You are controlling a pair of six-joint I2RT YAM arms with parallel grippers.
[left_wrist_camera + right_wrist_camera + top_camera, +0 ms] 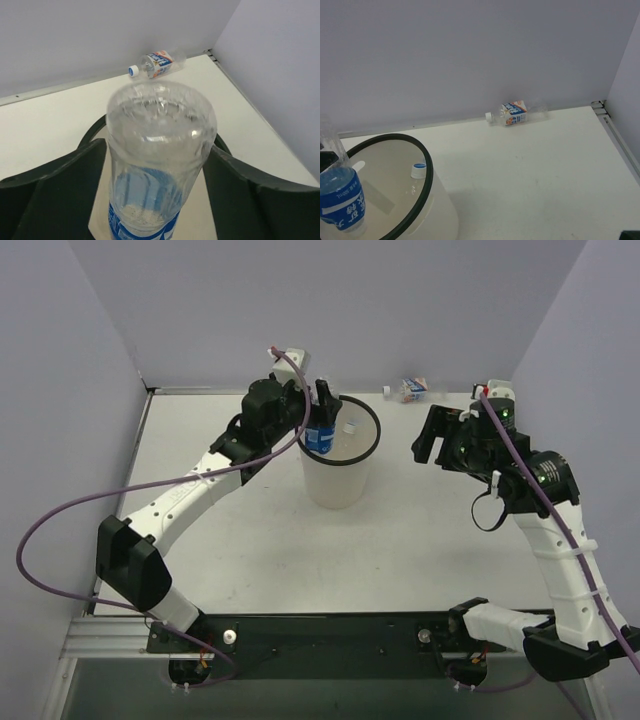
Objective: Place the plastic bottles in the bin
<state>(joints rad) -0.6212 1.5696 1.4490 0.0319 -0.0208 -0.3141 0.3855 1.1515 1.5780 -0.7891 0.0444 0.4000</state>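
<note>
The blue-label bottle (159,150) is clenched in the left jaws above the bin (377,435) for dropping. A 2nd bottle (418,170) lies inside, and the red-white bottle (516,114) lies on the tabletop (420,530). The right jaws' state cannot be told.

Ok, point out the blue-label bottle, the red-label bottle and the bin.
Blue-label bottle (160,150): left wrist view, on its clear body.
Red-label bottle (515,114): right wrist view, on its label.
Bin (340,485): top view, on its outer wall.
</note>
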